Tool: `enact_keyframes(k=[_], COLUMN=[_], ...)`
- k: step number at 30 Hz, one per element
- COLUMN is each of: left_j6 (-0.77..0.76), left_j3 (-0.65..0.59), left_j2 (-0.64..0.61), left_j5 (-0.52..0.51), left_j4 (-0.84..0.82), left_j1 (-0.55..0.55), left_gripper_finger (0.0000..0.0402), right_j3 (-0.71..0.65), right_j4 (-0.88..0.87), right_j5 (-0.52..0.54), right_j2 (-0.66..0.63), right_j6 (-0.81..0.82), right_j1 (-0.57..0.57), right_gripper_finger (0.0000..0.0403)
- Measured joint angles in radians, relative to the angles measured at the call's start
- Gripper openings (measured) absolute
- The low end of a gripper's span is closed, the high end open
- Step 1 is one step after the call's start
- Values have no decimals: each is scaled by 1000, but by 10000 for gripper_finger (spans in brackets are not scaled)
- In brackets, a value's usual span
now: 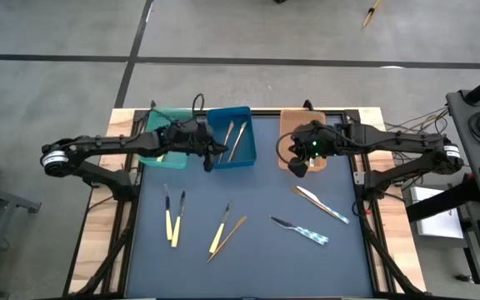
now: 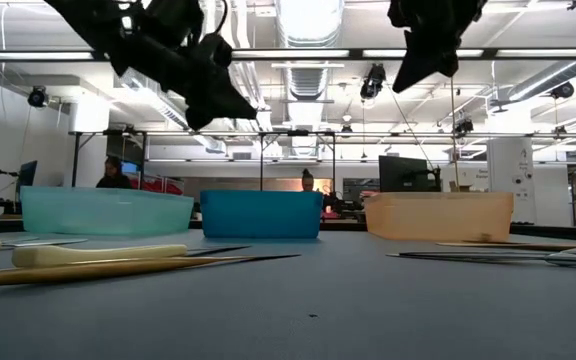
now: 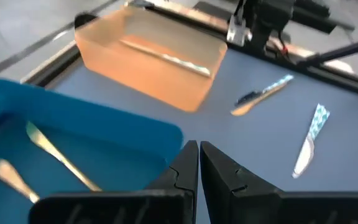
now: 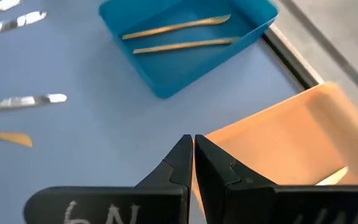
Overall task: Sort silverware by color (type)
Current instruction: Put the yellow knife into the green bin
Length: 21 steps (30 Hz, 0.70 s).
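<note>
translucent plastic trays, wooden silverware

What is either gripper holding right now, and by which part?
Nothing: the left gripper and the right gripper are both shut with nothing between the fingers.

bench surface: slate blue, with pale wood at the edges. trays: teal tray, blue tray, translucent orange tray. the blue tray holds two tan-brown utensils. on the bench: three cream-yellow handled utensils with metal blades; two pale-blue patterned handles with silver blades. left end effector and right end effector: black.
</note>
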Motion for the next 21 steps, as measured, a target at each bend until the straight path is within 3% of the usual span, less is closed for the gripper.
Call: enact_keyframes(k=[10,21], left_j6=[-180,-491], left_j3=[0,0], left_j2=[-93,-76], left_j5=[-158,-183], left_j4=[-210,-335], left_j1=[-233,-456], left_gripper_finger=[0,0], right_j3=[-96,-161], right_j4=[55,175], right_j5=[3,11], right_j2=[0,0], right_j6=[70,78], right_j1=[99,218], right_gripper_finger=[9,9])
